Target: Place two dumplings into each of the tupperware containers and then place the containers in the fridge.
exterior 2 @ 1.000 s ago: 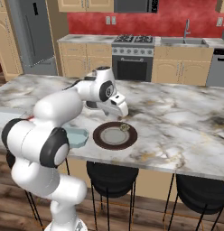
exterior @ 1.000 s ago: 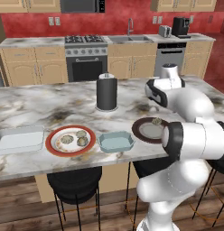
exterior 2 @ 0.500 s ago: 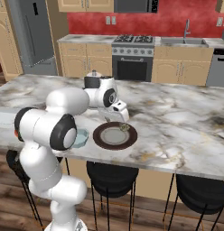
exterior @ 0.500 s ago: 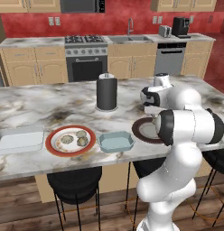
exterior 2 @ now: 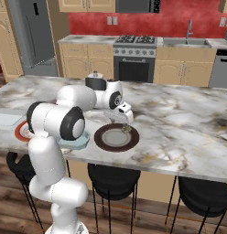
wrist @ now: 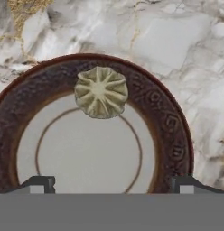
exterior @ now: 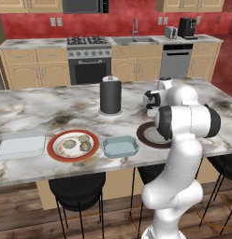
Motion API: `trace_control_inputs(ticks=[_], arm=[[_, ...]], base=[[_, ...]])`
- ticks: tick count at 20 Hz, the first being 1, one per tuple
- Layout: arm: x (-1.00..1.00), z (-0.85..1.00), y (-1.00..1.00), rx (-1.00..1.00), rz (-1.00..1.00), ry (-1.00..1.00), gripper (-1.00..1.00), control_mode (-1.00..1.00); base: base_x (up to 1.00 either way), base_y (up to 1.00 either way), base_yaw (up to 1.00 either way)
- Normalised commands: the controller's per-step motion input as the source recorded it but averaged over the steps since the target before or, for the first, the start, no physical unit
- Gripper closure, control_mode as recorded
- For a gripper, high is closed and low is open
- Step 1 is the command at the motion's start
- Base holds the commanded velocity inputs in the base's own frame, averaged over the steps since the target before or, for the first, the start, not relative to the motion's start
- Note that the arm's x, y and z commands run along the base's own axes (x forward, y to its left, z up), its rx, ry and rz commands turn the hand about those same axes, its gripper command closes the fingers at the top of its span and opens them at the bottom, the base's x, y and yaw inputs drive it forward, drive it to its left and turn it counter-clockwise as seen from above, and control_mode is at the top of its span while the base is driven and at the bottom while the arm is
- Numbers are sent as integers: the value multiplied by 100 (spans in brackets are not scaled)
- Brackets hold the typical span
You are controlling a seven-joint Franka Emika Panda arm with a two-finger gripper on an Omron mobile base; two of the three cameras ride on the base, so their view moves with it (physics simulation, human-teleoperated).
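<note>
One dumpling [wrist: 101, 92] sits on the inner edge of the dark brown plate [wrist: 170, 135] on the marble surface [exterior 2: 179, 119]. Above it, the fingers [wrist: 39, 182] hang spread wide, holding nothing. Three more dumplings [exterior: 76, 143] lie on the red-rimmed plate [exterior: 57, 152], between the white container [exterior: 20, 143] and blue container [exterior: 119, 146].

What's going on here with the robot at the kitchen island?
The white arm holds its open claw over the dark brown plate, looking down on one dumpling that sits on the plate's inner rim; nothing is held. Three more dumplings lie on the red-rimmed plate. The light blue container and the white container hold no dumplings, so no dumpling has been packed yet. The fridge stands at the back left, doors shut.
</note>
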Motion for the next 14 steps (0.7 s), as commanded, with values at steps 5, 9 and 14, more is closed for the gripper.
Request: trace_control_inputs(ticks=[5,9,14], arm=[[51,-12,-19,5,0,0,-100,-100],[48,-34,-10,2,0,0,-100,-100],[39,-40,-1,0,0,0,-100,-100]], base=[[0,0,0],[0,0,0],[0,0,0]])
